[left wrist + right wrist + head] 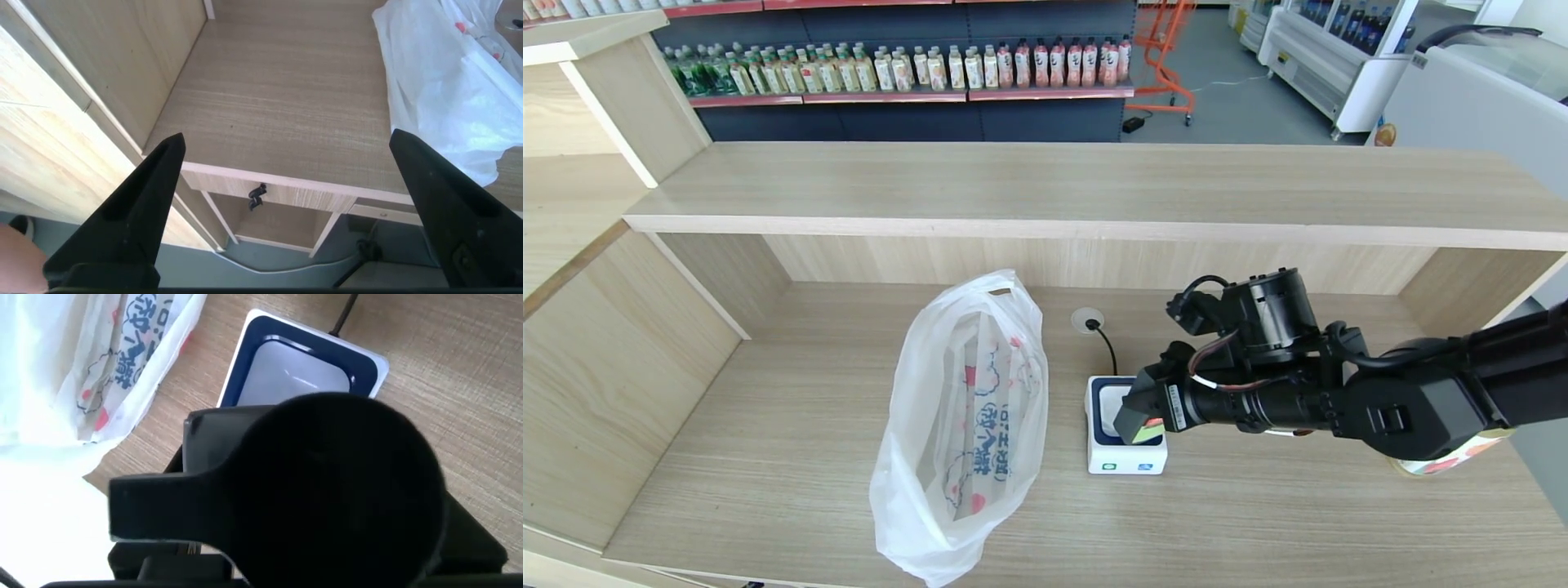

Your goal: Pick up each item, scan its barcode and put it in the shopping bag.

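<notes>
The pale wood-grain counter (768, 457) is lying in a recess under a raised ledge of the same wood (1045, 188), with wooden side walls closing it in. A translucent white plastic shopping bag (964, 425) is slumping on the counter left of centre, mouth open, with a printed flat packet showing through it. Just right of the bag a white box scanner with a dark blue top and glass window (1127, 465) is sitting, its black cable (1109, 351) running back to a round grey grommet (1086, 318).

The right gripper (1139, 420) is hanging over the scanner window, clamped on a round container with green and red on it just above the glass. Under that arm a round tub with a floral print (1445, 464) is standing near the counter's right end.

The left gripper (288, 147) is hovering off the counter's near edge, left of the bag, its fingers spread wide and holding nothing.

Behind the ledge, rows of bottled drinks (898, 69) are lining dark shop shelves, an orange wire rack (1172, 57) is standing on grey floor, and white chest freezers (1339, 57) are filling the right side.
</notes>
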Available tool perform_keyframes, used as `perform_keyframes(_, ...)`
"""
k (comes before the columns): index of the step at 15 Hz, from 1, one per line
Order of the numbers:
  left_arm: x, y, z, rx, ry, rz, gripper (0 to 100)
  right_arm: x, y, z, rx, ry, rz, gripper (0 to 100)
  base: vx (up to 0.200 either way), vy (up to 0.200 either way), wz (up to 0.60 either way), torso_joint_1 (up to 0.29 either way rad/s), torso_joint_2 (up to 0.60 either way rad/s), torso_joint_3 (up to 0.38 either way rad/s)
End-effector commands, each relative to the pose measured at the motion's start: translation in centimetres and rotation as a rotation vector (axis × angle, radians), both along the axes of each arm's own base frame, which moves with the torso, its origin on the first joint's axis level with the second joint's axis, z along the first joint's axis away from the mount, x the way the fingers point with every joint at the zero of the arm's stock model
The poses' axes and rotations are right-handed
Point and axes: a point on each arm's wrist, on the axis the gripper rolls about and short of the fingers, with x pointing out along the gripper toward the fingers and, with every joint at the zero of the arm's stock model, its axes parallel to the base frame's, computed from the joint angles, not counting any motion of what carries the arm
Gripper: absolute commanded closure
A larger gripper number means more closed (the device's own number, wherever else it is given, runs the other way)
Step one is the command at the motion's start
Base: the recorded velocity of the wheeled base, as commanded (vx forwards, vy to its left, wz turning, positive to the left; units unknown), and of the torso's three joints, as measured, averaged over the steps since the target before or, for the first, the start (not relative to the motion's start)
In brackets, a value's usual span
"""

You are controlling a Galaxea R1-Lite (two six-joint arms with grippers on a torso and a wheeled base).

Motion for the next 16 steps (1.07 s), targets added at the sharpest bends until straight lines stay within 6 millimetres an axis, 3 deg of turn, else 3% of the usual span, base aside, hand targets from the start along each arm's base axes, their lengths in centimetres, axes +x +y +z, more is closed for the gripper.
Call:
perform_keyframes(1, 0.0, 0.0, 0.0, 0.0, 0.0, 0.001, 0, 0.2, 0.3, -0.5, -0.012, 0.008, -0.005, 100, 0.0, 0.0, 0.0, 0.0, 0.0, 0.0)
perform_keyframes(7, 0.0, 0.0, 0.0, 0.0, 0.0, 0.001, 0, -0.3, 0.4, 0.4, 0.005, -0.015, -0.001, 100, 0.0, 0.0, 0.0, 0.0, 0.0, 0.0)
perform_keyframes(10, 0.0, 0.0, 0.0, 0.0, 0.0, 0.001, 0, -1.5, 0.0, 3.4, 0.086, -0.064, -0.018, 100, 0.0, 0.0, 0.0, 0.0, 0.0, 0.0)
perform_keyframes(11, 0.0, 0.0, 0.0, 0.0, 0.0, 0.001, 0, -3.2, -0.6, 6.3, 0.154, -0.122, -0.024, 100, 0.0, 0.0, 0.0, 0.0, 0.0, 0.0)
perform_keyframes(13, 0.0, 0.0, 0.0, 0.0, 0.0, 0.001, 0, -5.9, -2.2, 9.9, 0.172, -0.256, -0.026, 100, 0.0, 0.0, 0.0, 0.0, 0.0, 0.0)
perform_keyframes(16, 0.0, 0.0, 0.0, 0.0, 0.0, 0.001, 0, -9.6, -5.2, 10.4, -0.015, -0.421, 0.031, 100, 0.0, 0.0, 0.0, 0.0, 0.0, 0.0)
